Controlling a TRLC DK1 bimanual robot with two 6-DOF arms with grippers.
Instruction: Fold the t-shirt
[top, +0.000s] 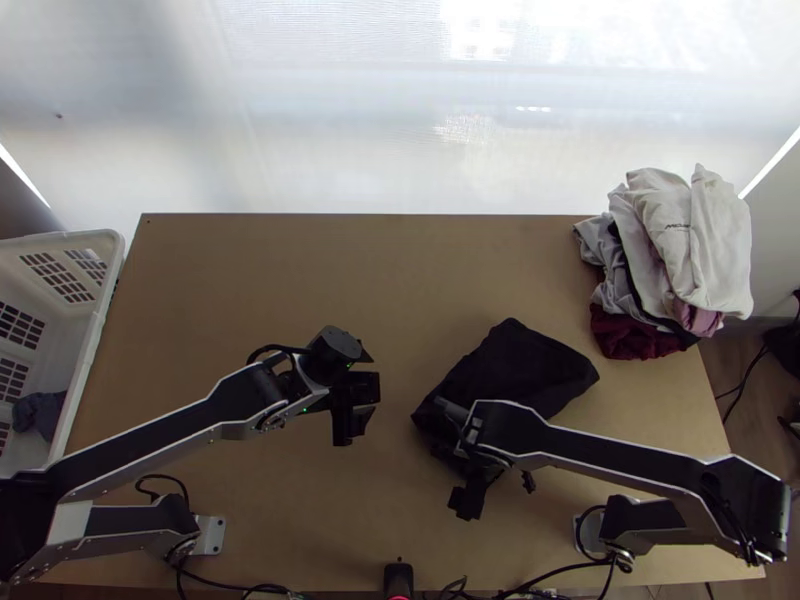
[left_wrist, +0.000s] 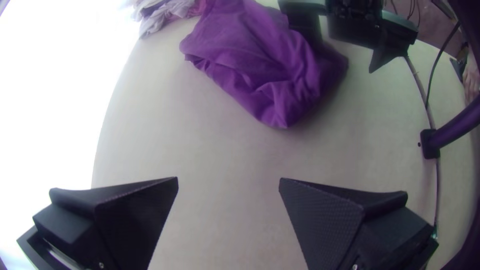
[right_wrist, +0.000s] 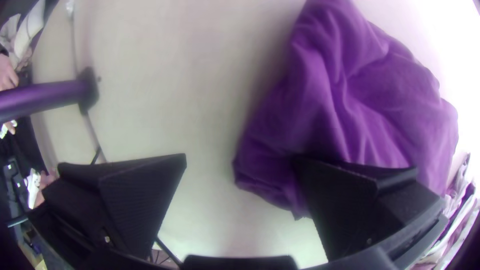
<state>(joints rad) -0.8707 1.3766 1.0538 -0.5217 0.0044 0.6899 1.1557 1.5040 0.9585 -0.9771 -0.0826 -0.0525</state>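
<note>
Two broad black fingers (right_wrist: 135, 195) stood nearest, those of the right gripper (right_wrist: 241, 159), spread well apart with nothing pinched between them. One loomed over the t-shirt (right_wrist: 350, 110), the other over bare table (top: 300, 260); whether the first touched the cloth could not be told. The left gripper (left_wrist: 228, 178) was spread as well and empty, its fingers above the wood on the basket side of the garment.

The t-shirt lay bunched right of the table's middle, partly beneath the right arm (top: 600, 450). Its near side was gathered into narrow creases, while the part farther off spread smoother and flatter. It looked light, soft and limp, with nothing stiff to hold a shape, so it would likely sag from any single grip and slide easily over the smooth wood. Nothing about it seemed fragile.

The best hold was probably the pointed corner (left_wrist: 282, 117) facing the left gripper, matched by the outer edge opposite; two wide-set grips would open the bunch for folding. A pinch at mid-heap risked catching several layers together.

Beyond it, a heap of clothes (top: 680, 240) sat at the table's far right corner, and a white basket (top: 83, 370) stood at the left edge.
</note>
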